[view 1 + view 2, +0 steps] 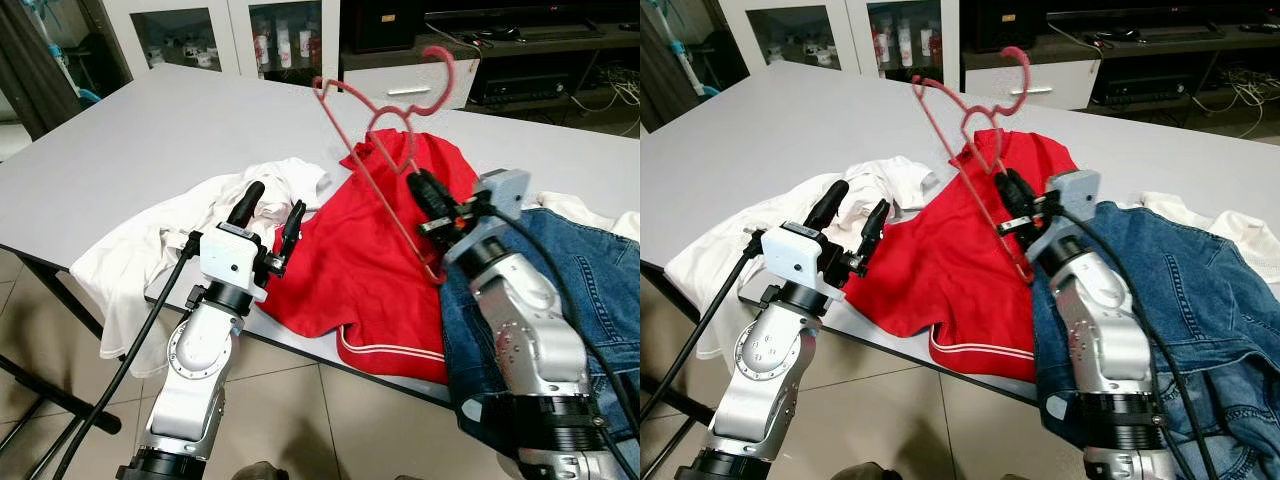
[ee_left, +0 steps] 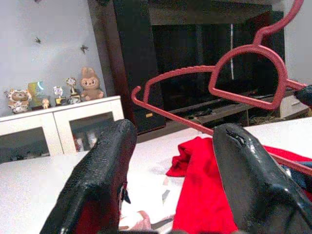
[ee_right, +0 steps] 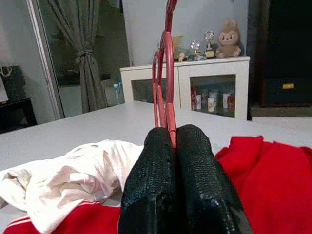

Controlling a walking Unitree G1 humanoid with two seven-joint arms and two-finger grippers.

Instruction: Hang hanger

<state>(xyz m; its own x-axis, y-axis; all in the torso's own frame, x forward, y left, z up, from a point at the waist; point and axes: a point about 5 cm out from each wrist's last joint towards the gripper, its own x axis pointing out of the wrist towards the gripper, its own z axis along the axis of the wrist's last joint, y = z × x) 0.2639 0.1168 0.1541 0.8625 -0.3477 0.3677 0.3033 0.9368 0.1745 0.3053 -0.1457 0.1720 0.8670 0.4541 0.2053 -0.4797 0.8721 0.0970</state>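
Centrally, a grey table [image 1: 130,140] carries, left to right, a white garment [image 1: 160,240], a red shirt [image 1: 350,270] and a denim jacket [image 1: 590,290]. Right gripper [image 1: 428,196], fingers pressed together, pinches the red hanger [image 1: 375,130], raised tilted above the shirt. Left gripper [image 1: 270,215], fingers spread, sits at the near edge, over the white garment.

On our counter [image 1: 150,130] three garments lie along the near edge: a shirt [image 1: 150,245] at left, a jersey [image 1: 350,260] in the middle, a jacket [image 1: 590,280] at right. A cabinet [image 1: 200,30] stands behind.
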